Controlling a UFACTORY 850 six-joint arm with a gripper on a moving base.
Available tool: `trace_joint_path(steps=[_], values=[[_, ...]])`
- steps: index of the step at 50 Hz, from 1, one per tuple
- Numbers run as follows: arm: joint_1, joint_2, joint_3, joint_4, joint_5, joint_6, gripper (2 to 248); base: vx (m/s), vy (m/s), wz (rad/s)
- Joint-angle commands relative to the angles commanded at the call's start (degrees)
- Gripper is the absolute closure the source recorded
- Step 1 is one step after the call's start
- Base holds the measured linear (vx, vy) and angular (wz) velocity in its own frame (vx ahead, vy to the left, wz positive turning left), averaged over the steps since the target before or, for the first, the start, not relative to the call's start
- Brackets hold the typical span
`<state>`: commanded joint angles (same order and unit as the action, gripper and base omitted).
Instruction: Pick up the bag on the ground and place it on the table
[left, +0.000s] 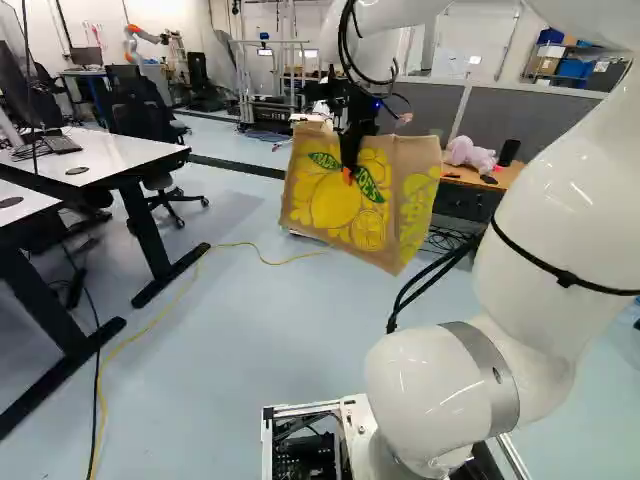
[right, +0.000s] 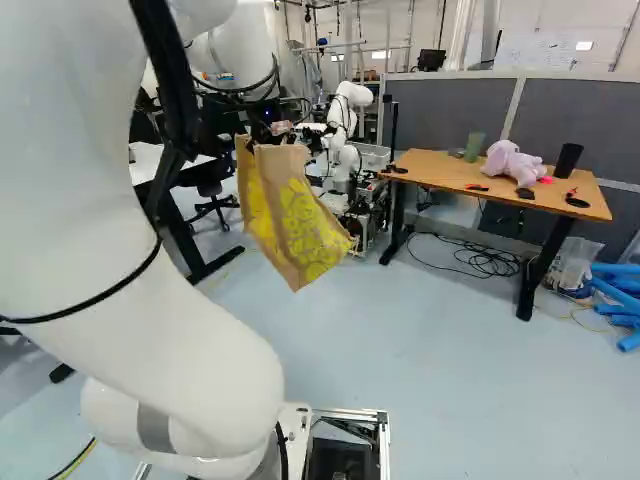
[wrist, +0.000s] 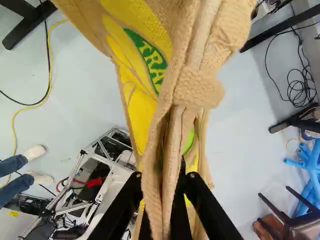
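The black claw (left: 348, 173) is clamped on the woven bag (left: 325, 205) (the one printed with yellow fruit), its cloth pinched between both fingers. The bag hangs tilted above the floor (left: 280, 330), apart from the wooden table (right: 440, 172). Near that worktop's back edge lies a pink plush toy (right: 512, 163); a black cup (right: 567, 160) stands by the back right corner in the right base view.

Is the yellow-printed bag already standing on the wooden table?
No, the bag hangs from the pincer above the floor, to the left of the table in the right base view.
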<state>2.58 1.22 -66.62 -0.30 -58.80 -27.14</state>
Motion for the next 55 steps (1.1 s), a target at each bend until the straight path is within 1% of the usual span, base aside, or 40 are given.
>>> trace_joint_path(steps=[12, 20, 55], values=[[0.00, 0.00, -0.02, 0.00, -0.02, 0.00, 228, 0.000, 0.000, 0.000], [0.00, 0.00, -0.02, 0.00, -0.02, 0.00, 228, 0.109, -0.012, -0.087], [0.00, 0.00, -0.02, 0.00, -0.02, 0.00, 228, 0.163, -0.073, -0.362]])
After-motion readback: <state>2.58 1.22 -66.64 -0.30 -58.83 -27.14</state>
